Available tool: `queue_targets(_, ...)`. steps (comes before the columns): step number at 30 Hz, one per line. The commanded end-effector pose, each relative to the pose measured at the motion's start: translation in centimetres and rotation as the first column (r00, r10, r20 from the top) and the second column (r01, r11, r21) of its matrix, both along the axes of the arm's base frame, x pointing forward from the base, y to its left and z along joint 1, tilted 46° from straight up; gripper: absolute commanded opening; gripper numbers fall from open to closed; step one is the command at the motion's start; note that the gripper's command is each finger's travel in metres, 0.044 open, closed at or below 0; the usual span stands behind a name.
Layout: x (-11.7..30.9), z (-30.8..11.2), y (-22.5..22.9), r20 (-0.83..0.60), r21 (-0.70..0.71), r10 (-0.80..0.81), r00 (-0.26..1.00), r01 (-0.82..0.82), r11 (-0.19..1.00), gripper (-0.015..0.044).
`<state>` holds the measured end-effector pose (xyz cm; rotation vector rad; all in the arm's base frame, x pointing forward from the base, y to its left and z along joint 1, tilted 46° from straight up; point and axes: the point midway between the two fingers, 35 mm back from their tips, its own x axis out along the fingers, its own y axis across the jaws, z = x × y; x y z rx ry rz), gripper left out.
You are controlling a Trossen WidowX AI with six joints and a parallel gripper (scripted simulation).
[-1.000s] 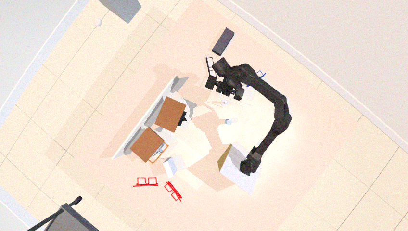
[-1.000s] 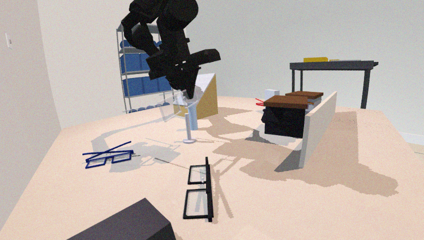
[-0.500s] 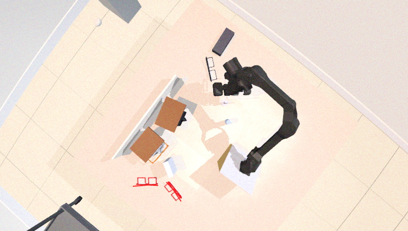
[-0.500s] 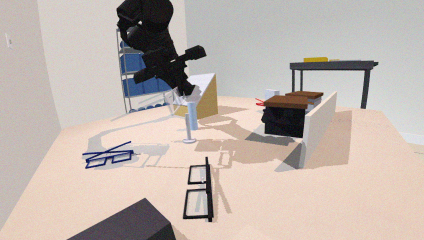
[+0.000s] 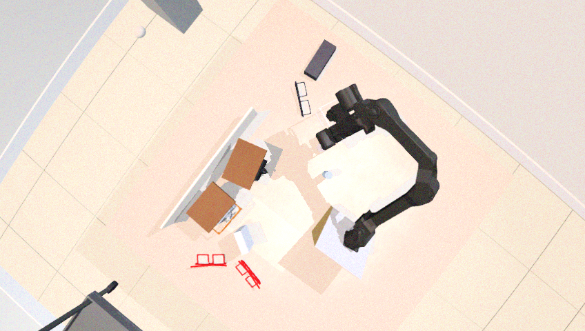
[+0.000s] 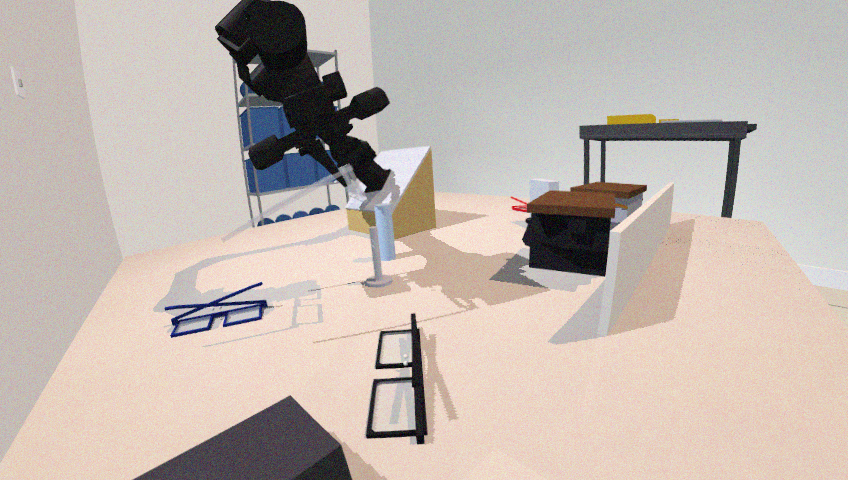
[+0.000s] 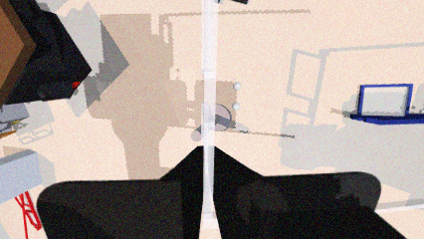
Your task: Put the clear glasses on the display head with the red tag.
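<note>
The clear glasses are in the air; my gripper is shut on them. In the wrist view their pale bar runs straight up between the fingertips, above the table and the small stand. Their full shape and tilt are hard to tell. The black display head stands under a brown top, away from the gripper; a small red spot, seemingly the red tag, shows on it in the wrist view. The other head stands beside it, mostly hidden under its own brown top, with orange-rimmed glasses at its front.
A white panel stands behind the heads. Near the gripper are a thin post, a blue cylinder and a sloped block. Black glasses, blue glasses, red glasses and a dark box lie around.
</note>
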<state>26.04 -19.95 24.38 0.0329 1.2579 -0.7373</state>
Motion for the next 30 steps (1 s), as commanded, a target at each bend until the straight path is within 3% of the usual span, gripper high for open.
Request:
queue_targets(1, -0.7, 0.2, 0.2, -0.035, -0.001, 0.113, 0.993, -0.113, 0.994, 0.0)
queue_targets(15, -3.0, 1.0, 1.1, -0.171, -0.003, 0.49, 0.855, -0.498, 0.867, 0.0)
queue_targets(30, -5.2, 1.6, 2.2, -0.321, 0.007, 0.777, 0.541, -0.819, 0.573, 0.0)
